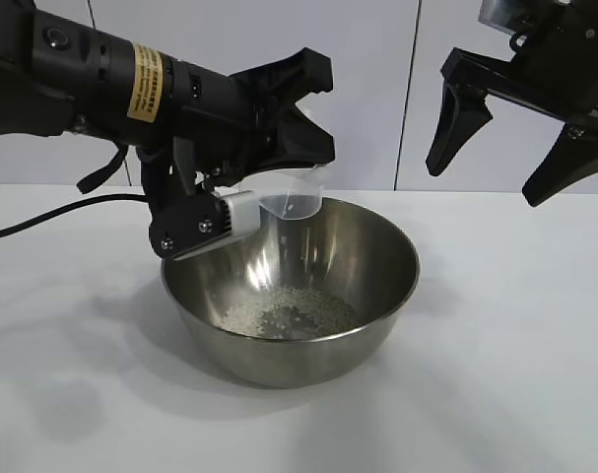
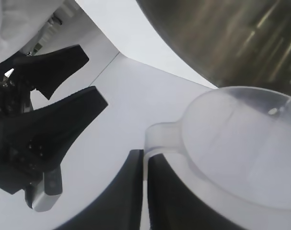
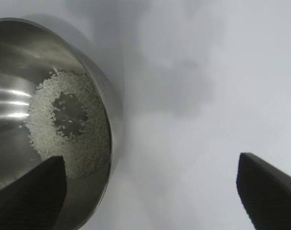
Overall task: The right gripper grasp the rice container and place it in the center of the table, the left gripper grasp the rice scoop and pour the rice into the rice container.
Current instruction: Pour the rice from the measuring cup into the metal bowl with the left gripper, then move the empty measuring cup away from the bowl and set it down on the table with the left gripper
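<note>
I see bright, even light from above; soft shadows spread on the desk (image 1: 515, 394) under the bowl (image 1: 377, 325), whose steel glares. My left wrist view blurs the scoop (image 2: 241, 153) close up.

White tabletop with one steel bowl on it.
I see the table (image 1: 535, 335), matte and plain, carrying the rice container (image 1: 377, 325) near its middle; a black cable (image 1: 42, 215) hangs in the air over its left side.
</note>
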